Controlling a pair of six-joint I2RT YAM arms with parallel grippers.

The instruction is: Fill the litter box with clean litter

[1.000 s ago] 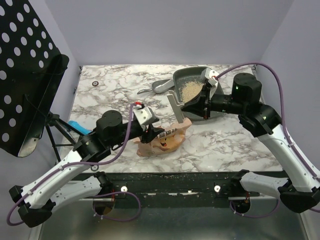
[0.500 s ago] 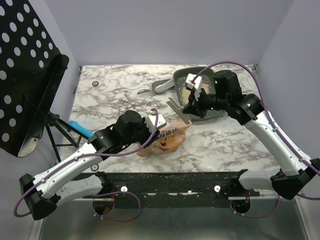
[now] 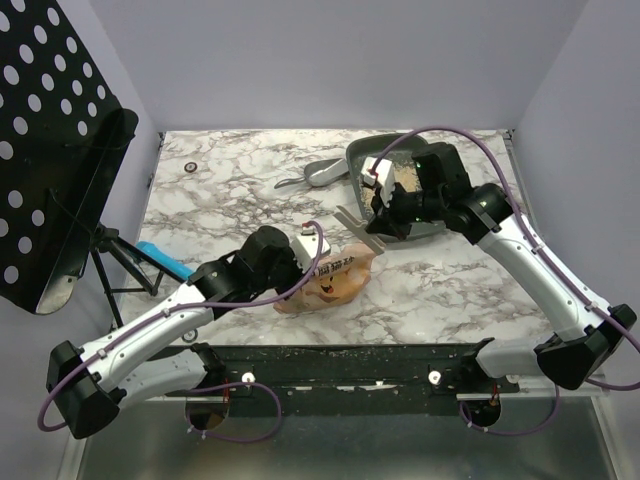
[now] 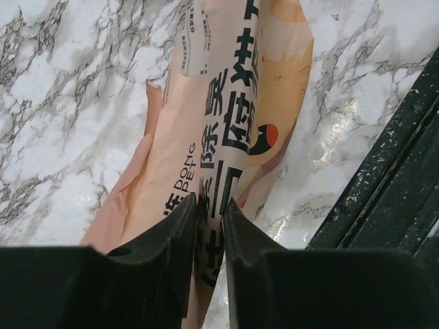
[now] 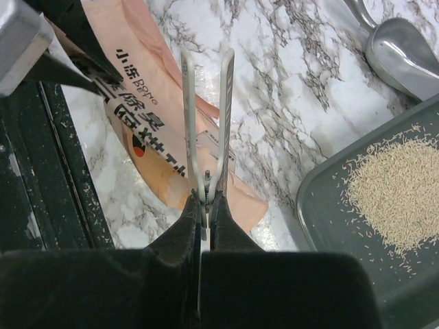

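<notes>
The dark grey litter box (image 3: pixel 362 157) stands at the back right, with a heap of pale tan clean litter (image 3: pixel 408 176) in it. Both also show in the right wrist view, the litter box (image 5: pixel 329 205) and the litter (image 5: pixel 394 199). My right gripper (image 3: pixel 376 216) is shut on a white bag clip (image 5: pixel 206 103) whose two long arms stand apart over the orange-tan bag (image 5: pixel 147 130). My left gripper (image 4: pixel 210 214) is shut on a fold of the bag (image 4: pixel 226 116), which lies low on the marble table (image 3: pixel 230 190) near the front.
A small grey scoop (image 3: pixel 325 173) lies left of the box and shows in the right wrist view (image 5: pixel 405 48). A black perforated board (image 3: pixel 50 150) stands at the left, a blue object (image 3: pixel 160 257) below it. A black rail (image 3: pixel 380 355) runs along the front edge.
My right arm has come lower, still holding the clip by the bag's top. My left arm has come lower too, and the bag has stayed about where it was.
</notes>
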